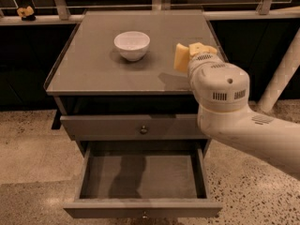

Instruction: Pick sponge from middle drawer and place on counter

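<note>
The gripper (191, 54) is over the right side of the counter (93, 71) with its jaws squeezed on the sponge (181, 57) — the sponge hangs just above the top, with its shadow under it. It is well to the right of the white bowl (132, 44), likely so it can go down on a bare spot. The middle drawer (140, 206) is pulled out, near us — nothing lies in it.

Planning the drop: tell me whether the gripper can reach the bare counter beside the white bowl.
Probably yes. The gripper, holding the sponge, hangs over the counter; only bare surface lies between it and the white bowl.
</note>
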You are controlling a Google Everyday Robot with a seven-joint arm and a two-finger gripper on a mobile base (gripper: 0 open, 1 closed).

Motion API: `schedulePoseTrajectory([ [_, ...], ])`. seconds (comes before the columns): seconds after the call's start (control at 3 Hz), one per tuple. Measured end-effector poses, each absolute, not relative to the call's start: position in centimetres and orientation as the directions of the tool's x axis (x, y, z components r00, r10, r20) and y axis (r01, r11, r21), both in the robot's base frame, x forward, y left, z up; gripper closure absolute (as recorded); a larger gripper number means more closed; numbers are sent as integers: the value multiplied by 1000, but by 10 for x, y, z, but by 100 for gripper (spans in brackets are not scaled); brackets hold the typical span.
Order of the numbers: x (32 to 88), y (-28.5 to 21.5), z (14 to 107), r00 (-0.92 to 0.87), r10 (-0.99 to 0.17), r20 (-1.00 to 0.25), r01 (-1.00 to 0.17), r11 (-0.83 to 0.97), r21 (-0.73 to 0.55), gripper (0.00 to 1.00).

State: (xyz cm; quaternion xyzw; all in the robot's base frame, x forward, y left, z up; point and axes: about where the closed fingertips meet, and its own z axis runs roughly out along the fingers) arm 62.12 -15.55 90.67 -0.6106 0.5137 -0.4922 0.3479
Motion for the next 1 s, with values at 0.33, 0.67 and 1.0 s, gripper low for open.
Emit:
schedulePoseTrajectory([
  [0.33, 643, -161, 951, -38, -970, 240, -287, -219, -933, 100],
  [0.67, 666, -164, 977, -69, -970, 232, -330, -197, -923, 100],
  [1.0, 663, -159, 973, -44, -970, 237, -364, -206, -909, 100],
])
